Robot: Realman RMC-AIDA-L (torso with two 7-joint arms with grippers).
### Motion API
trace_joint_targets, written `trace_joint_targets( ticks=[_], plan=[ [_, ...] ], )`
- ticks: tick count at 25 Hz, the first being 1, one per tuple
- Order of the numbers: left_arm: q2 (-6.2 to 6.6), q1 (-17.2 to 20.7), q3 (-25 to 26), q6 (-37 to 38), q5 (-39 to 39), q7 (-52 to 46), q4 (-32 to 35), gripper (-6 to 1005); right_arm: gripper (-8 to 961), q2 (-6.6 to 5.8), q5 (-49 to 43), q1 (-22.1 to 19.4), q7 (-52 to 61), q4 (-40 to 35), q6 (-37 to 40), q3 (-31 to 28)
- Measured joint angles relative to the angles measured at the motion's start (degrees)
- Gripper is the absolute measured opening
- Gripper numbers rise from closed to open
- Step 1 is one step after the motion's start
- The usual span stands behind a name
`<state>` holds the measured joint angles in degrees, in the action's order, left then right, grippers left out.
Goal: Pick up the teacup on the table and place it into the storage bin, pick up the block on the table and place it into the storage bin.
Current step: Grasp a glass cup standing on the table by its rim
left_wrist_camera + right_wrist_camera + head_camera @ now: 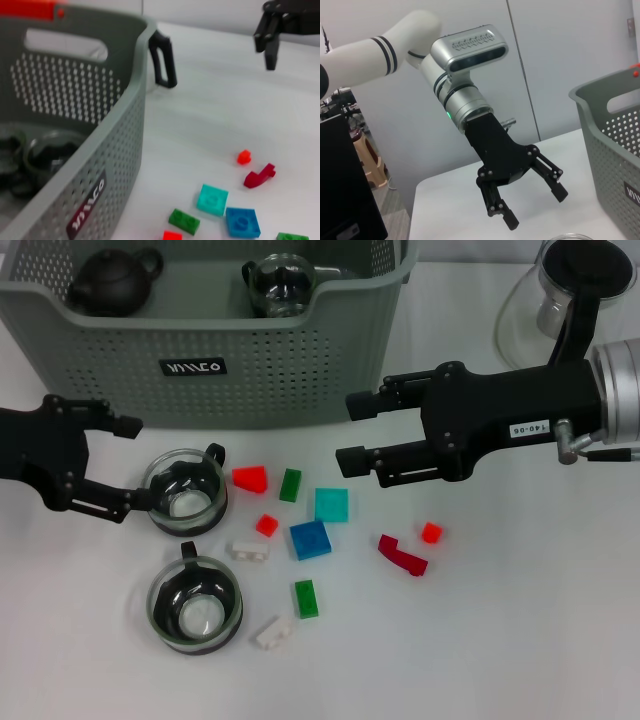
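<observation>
Teacup point(186, 492) is seen on the table point(480, 640), just beyond the open left gripper's point(125, 466) fingertips, storage bin point(200, 360) behind. Blocks lie below the open right gripper point(352, 430), the red block point(250, 479) nearest the cup.

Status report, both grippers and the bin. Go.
Left gripper open beside upper teacup. Right gripper open above blocks. Storage bin holds teapot. Nothing blocking.

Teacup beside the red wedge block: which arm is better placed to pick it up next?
Left. The left pincer is open right beside that teacup, one finger near its rim. The right pincer, also open, hovers over the blocks, farther from it.
</observation>
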<state>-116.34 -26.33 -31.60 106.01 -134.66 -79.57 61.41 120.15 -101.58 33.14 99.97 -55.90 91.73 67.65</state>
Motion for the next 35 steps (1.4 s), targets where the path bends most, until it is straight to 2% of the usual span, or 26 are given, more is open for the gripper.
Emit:
trace_joint_targets(
  ticks=[4, 5, 6, 8, 9, 10, 14, 18, 23, 35],
  plan=[
    [-2.01, -0.5, -0.4, 0.0, -3.3, -5.0, 3.4, 932, 735, -0.53, -0.1, 0.2, 0.0, 0.0, 0.2, -0.1],
    [-3.38, -0.6, -1.3, 0.0, -5.1, -8.0, 5.7, 933, 735, -1.04, -0.2, 0.3, 0.0, -0.3, 0.6, -0.1],
    [-3.38, -0.6, -1.3, 0.0, -5.1, -8.0, 5.7, 933, 735, -1.04, -0.2, 0.3, 0.0, -0.3, 0.6, -0.1],
    [-4.64, -0.8, -2.8, -0.2, -6.9, -11.8, 8.2, 933, 734, -1.56, -0.2, 0.5, 0.0, -0.4, 0.8, -0.1],
    [-5.72, -1.3, -4.4, -0.5, -9.0, -16.0, 10.2, 933, 734, -1.73, -0.2, 0.6, -0.1, -0.4, 0.8, -0.1],
    [-5.72, -1.3, -4.4, -0.5, -9.0, -16.0, 10.2, 933, 734, -1.95, -0.2, 0.6, -0.2, -0.4, 0.9, -0.1],
    [-7.37, -3.4, -6.8, -1.2, -14.1, -24.0, 12.7, 932, 734, -2.27, -0.3, 0.7, -2.2, -0.2, 0.9, -0.1],
    [-7.63, -4.8, -8.2, -2.0, -15.4, -30.0, 12.8, 932, 734, -2.34, -0.5, 0.7, -3.7, -0.1, 0.9, -0.2],
    [-7.37, -5.0, -10.3, -3.5, -15.7, -35.3, 13.3, 933, 734, -2.48, -1.8, 0.8, -4.1, -0.3, 1.1, -0.2],
    [-7.41, -6.7, -10.6, -6.9, -20.3, -37.7, 13.6, 932, 735, -2.38, -1.9, 0.8, -4.7, -0.1, 0.4, -0.3]
  ],
)
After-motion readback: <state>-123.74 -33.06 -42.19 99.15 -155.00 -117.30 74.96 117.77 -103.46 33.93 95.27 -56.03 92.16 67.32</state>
